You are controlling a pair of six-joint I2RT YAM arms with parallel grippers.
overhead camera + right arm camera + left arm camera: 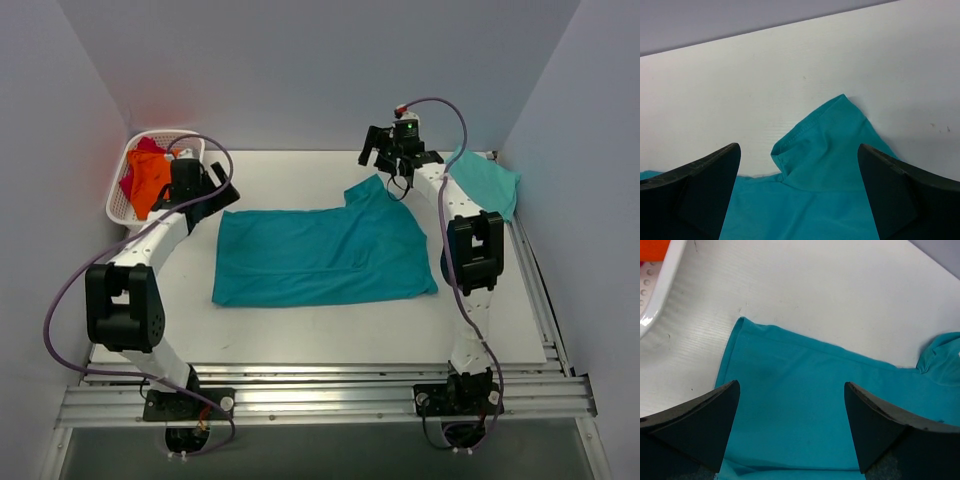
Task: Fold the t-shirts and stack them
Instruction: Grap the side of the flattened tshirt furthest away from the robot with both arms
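The left gripper [791,390] hangs open over a corner of the teal t-shirt [805,410], with the white basket [660,285] near on its left. The right gripper [799,150], open too, hangs over one sleeve [825,145].

I'm looking at a white table [300,335] boxed in on three sides by plain pale grey panels: back wall [300,70], left wall [50,150], right wall [595,150]. Aluminium rails [330,395] run along the near edge, and a side rail [540,290] runs up the right. Light is soft and even, shadows faint. There's a slight reddish cast on the left wall at the far corner. Up close, the tabletop shows fine ribbed grain and a few dark specks.
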